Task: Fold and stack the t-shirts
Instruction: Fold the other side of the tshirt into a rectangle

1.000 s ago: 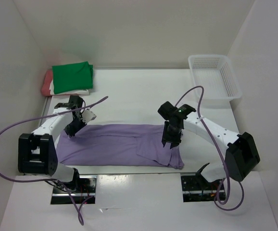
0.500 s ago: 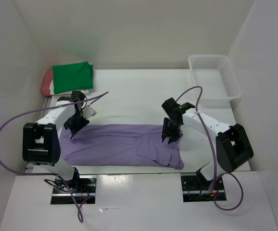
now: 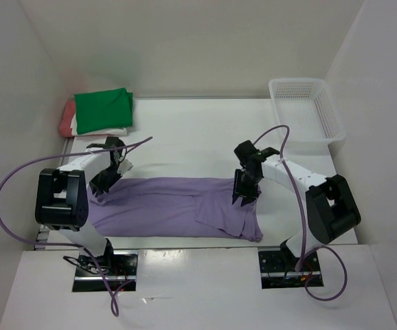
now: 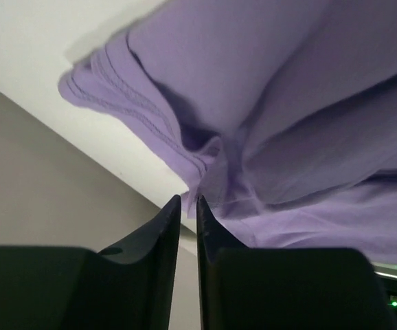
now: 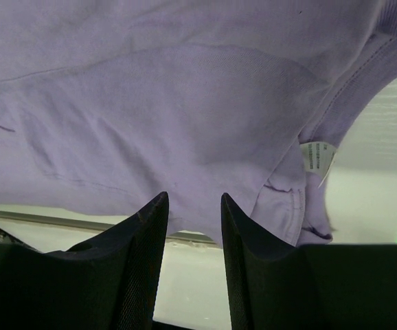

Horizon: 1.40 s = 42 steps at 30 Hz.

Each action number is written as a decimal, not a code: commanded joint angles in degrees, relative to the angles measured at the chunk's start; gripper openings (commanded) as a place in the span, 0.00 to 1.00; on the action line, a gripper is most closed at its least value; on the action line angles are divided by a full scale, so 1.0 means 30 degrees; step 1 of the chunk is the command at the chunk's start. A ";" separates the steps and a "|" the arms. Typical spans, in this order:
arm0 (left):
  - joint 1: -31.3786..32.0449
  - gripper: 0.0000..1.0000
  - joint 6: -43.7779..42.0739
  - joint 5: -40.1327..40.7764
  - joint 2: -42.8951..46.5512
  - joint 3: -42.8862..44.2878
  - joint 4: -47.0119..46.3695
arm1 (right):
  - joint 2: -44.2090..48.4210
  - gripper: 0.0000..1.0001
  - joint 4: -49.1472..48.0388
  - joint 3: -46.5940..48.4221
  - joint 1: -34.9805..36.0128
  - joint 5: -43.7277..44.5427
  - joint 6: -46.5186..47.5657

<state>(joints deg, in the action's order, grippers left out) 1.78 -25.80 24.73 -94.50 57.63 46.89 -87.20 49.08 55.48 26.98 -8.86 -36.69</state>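
Fingers of my left gripper (image 4: 187,201) are drawn almost together, nipping the puckered hem of the lavender shirt (image 3: 164,206) at its far left corner. Those of my right gripper (image 5: 190,201) stand apart, released, just over the cloth at the shirt's right end near its label (image 5: 316,157). That shirt lies spread across the near middle of the table (image 3: 185,130), well apart from the green shirt (image 3: 102,108) folded atop the cream shirt (image 3: 112,130) and salmon shirt (image 3: 66,118) in the far left corner.
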 commanded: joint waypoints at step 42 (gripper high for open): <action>0.0051 0.37 0.0310 -0.0335 -0.3889 0.2413 -0.1772 | -0.3981 0.74 -0.2735 0.2687 -0.5684 0.2632 0.1563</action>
<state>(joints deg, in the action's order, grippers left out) 1.78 -23.99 21.96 -104.77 66.11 43.35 -98.96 43.81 61.93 9.98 -2.26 -33.10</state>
